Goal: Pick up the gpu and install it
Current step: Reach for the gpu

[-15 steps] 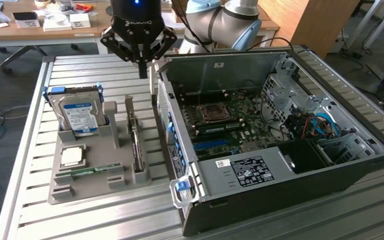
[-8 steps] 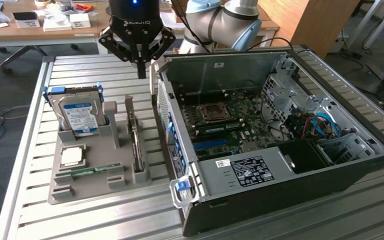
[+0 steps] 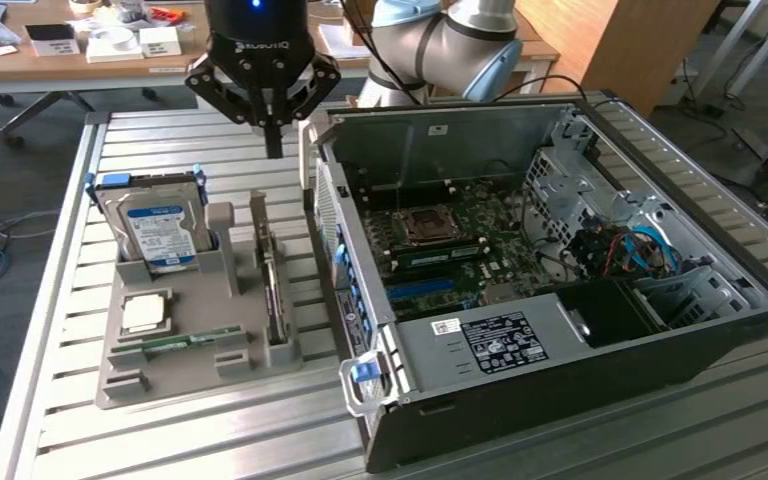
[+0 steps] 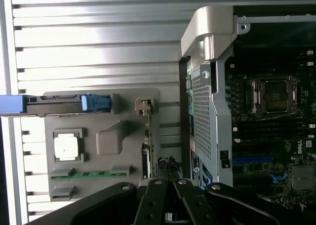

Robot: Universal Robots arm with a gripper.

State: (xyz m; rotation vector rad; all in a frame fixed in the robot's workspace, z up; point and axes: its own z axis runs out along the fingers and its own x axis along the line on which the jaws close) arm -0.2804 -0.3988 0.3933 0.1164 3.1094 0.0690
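Slatted metal tabletop (image 3: 157, 440) carries everything, with cluttered wooden desks behind it. At the exterior view's left, a grey holder tray (image 3: 171, 385) sits on the slats. On the tray's left part a hard drive (image 3: 157, 230) with a blue-white label stands upright. A square processor chip (image 3: 141, 312) lies flat in front of it, and a narrow green memory stick (image 3: 184, 340) lies nearer the camera. Toward the tray's right edge the gpu (image 3: 271, 280) stands on its long edge in a slot, untouched. Above the card's far end hangs the gripper (image 3: 273, 150), its fingers pinched together on nothing and clear of the card. Just beside the tray, to its right, lies the open computer case (image 3: 558, 250), its motherboard (image 3: 451, 240) exposed.
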